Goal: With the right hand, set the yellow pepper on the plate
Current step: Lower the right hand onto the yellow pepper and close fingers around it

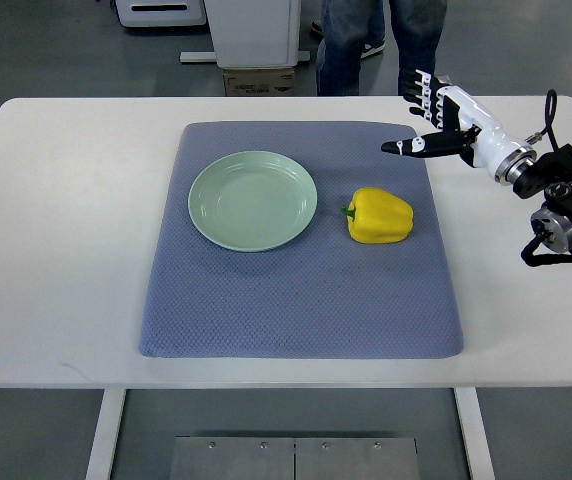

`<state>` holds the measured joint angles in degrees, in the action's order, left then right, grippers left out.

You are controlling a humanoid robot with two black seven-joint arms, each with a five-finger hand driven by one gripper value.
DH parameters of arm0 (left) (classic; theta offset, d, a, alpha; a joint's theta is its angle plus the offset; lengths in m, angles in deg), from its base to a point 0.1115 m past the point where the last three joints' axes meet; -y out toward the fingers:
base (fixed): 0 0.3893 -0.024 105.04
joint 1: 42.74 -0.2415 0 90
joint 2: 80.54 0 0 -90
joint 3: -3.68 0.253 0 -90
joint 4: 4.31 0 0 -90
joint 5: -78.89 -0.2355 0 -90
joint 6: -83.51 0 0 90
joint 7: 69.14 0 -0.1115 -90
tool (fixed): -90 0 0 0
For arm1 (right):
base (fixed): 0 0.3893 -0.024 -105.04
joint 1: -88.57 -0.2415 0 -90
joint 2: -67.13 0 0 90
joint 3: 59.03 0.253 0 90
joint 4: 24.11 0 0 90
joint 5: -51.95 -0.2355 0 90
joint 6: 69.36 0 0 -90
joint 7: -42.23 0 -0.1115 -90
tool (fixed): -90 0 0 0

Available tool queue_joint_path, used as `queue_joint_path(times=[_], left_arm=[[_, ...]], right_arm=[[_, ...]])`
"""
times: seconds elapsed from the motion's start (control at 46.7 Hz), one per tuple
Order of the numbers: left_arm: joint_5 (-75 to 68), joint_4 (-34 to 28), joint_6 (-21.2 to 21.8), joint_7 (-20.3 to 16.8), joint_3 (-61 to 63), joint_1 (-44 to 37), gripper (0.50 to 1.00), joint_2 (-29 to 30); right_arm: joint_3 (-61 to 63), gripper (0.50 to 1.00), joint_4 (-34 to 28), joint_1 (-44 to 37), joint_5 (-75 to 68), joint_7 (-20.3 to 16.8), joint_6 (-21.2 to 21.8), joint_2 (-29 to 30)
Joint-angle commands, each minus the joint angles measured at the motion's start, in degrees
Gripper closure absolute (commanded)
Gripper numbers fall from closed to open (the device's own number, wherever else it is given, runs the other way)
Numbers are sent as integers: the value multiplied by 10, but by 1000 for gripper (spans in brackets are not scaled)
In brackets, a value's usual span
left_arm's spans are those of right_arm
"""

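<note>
A white table (56,250) fills most of the view, and on it lies a grey mat (296,310) that carries the two things of the task. The green plate (253,200) stands on the left part of the mat and has nothing on it. The yellow pepper (379,216) lies on its side just to the right of the plate, near it but not touching, with its green stem turned toward the plate. Beyond the far edge of the table a person's legs (366,40) are visible, and also a small cardboard box (258,81) on the floor. The right hand (436,125) comes in from the right edge and hangs over the far right corner of the mat, apart from the pepper. Its fingers are spread and relaxed, the thumb points to the left, and it holds nothing and touches nothing. I judge that the task is at its first step, the reach, because the pepper is not yet grasped. The next move should bring the hand down and toward the pepper, so that the fingers can close around its body. The left hand does not show.
</note>
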<state>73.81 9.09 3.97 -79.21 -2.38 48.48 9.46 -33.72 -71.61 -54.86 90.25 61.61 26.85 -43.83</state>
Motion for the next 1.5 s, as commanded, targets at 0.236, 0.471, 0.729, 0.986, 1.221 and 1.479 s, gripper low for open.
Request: queue_joint_path(times=[0.236, 0.471, 0.729, 0.986, 1.221, 1.479], left_arm=[[0, 0, 0, 0, 0, 0, 500, 0], [0, 0, 0, 0, 0, 0, 500, 0], [0, 0, 0, 0, 0, 0, 500, 0], [0, 0, 0, 0, 0, 0, 500, 0], [0, 0, 0, 0, 0, 0, 500, 0], [0, 0, 0, 1, 0, 0, 500, 0]], right_arm=[[-70, 502, -14, -25, 77, 29, 26, -18], [-135, 502, -22, -46, 116, 57, 28, -25], [-167, 505, -19, -49, 128, 65, 26, -22], [-174, 515, -1, -45, 128, 65, 20, -12], [-194, 528, 8, -43, 129, 64, 6, 2], [-206, 576, 38, -40, 129, 64, -5, 24]])
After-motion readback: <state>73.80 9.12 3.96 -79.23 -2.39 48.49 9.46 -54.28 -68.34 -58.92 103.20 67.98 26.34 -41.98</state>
